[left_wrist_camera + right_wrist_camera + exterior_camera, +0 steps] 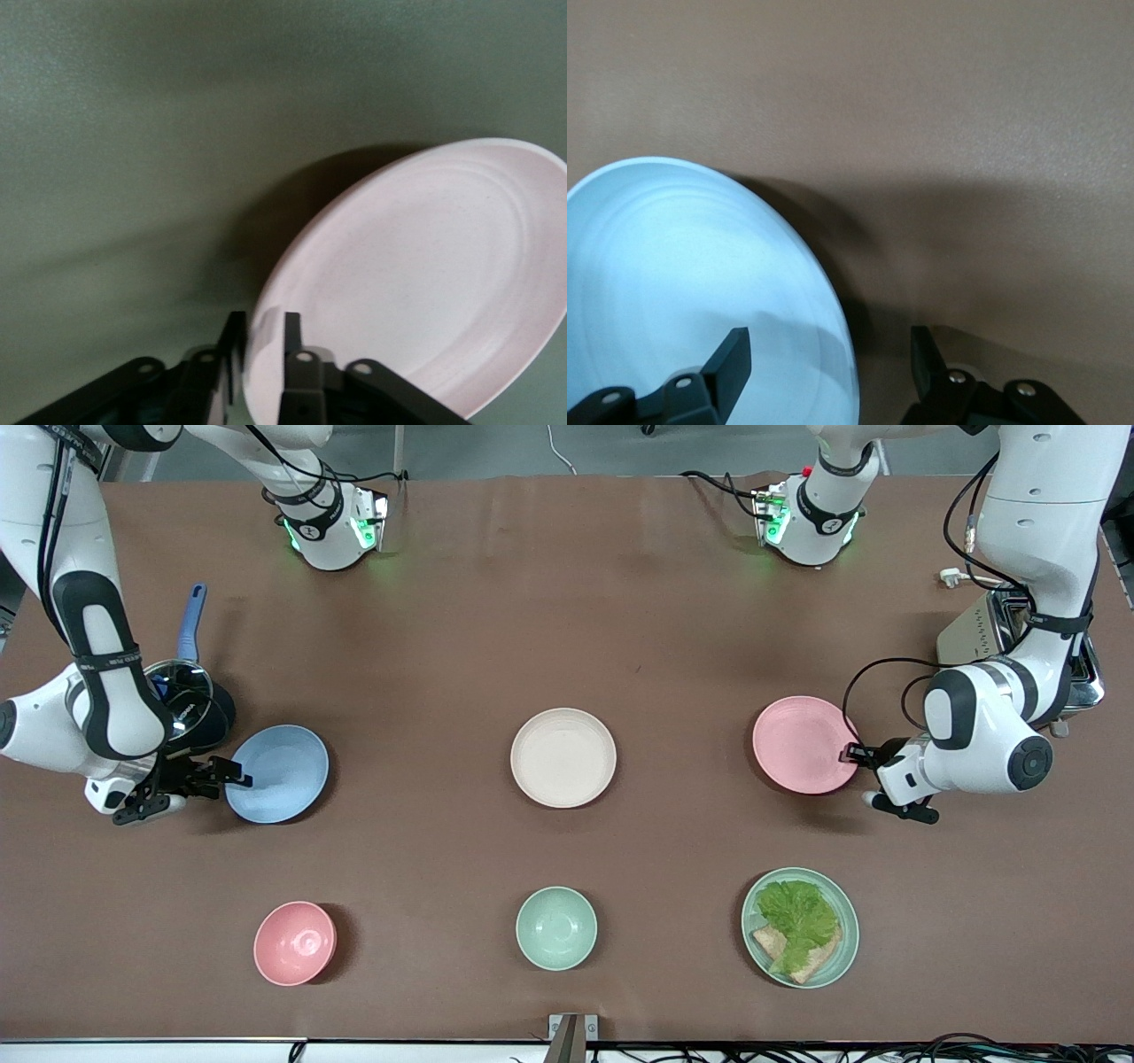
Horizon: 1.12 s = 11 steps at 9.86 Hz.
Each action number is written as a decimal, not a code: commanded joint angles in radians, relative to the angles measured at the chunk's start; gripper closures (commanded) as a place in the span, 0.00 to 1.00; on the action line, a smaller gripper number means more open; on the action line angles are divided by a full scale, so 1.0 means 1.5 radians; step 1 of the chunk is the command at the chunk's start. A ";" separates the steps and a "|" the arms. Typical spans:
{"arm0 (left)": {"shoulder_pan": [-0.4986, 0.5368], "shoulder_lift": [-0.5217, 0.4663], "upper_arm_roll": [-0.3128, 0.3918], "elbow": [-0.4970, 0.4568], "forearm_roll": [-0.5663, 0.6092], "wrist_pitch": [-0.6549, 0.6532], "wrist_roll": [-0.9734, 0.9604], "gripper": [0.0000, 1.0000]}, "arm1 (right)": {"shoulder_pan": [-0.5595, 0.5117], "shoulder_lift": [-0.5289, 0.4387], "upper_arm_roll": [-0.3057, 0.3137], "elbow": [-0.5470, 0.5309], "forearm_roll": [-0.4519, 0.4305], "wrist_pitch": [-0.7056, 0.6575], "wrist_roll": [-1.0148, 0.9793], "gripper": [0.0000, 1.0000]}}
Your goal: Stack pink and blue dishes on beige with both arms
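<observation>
Left pincer (262, 354) closes on pink plate (425, 274) rim; right pincer (830, 365) straddles blue plate (682, 292) rim.

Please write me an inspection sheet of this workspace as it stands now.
Surface: brown table, flat.
Job's things: beige plate at the middle; pink plate toward the left arm's end; blue plate toward the right arm's end.
Clutter: pink bowl, mint bowl, mint plate with lettuce and bread, lidded pan, toaster.
Grippers: left gripper closing on the pink plate's rim; right gripper open, straddling the blue plate's rim.
Cables: black loops on the left arm; plug beside the toaster.
Surroundings: grey floor.
</observation>
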 commanded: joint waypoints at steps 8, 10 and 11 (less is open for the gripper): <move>-0.011 -0.035 -0.289 0.018 0.012 0.065 -0.439 0.99 | 0.080 -0.034 -0.134 0.161 -0.054 -0.272 0.153 0.99; -0.014 0.009 -0.365 0.040 0.066 0.119 -0.589 0.99 | 0.087 -0.042 -0.132 0.276 -0.105 -0.407 0.268 0.99; -0.023 0.032 -0.391 0.059 0.122 0.121 -0.665 0.99 | 0.100 -0.051 -0.132 0.305 -0.105 -0.442 0.312 0.99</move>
